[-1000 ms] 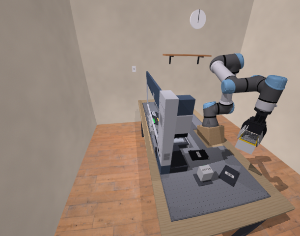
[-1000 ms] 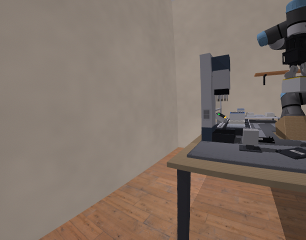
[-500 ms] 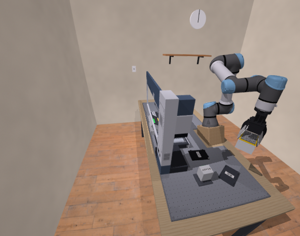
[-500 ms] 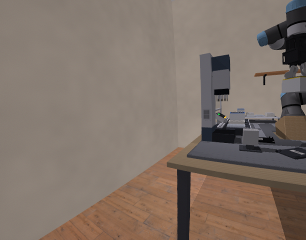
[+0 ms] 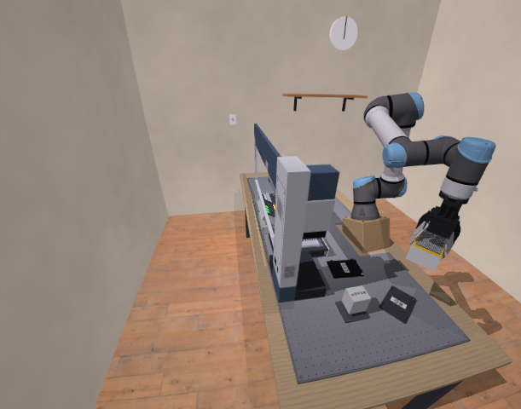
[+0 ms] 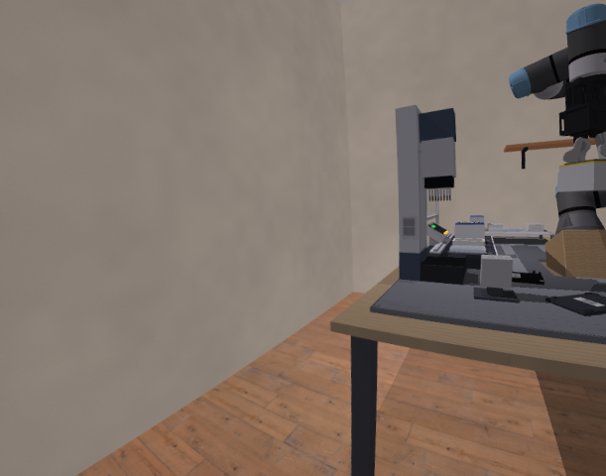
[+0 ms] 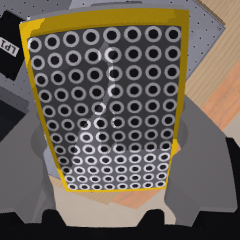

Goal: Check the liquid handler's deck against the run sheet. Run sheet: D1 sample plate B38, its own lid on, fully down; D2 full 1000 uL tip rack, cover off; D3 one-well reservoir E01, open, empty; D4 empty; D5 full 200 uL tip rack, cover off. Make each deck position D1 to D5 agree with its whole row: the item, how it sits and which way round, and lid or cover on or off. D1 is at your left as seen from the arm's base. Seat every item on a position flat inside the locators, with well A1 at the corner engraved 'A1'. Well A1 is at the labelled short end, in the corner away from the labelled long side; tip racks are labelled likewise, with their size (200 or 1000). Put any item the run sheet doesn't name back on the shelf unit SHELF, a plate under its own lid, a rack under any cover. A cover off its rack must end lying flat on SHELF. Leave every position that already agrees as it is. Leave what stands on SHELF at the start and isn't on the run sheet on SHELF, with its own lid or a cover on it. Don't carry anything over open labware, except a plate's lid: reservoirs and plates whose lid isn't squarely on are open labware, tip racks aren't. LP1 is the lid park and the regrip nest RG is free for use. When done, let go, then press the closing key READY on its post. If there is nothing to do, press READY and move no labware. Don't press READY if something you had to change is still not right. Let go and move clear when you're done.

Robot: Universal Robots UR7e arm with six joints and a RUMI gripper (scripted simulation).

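Gripper (image 5: 434,239) hangs in open air past the table's (image 5: 471,365) right edge, floor beneath. Jaws clamped on a tip rack (image 5: 425,250), gripping its long sides. Rack's long axis runs out fwd from the jaws, tilted. Grey body, yellow-rimmed top, rows of ringed holes.
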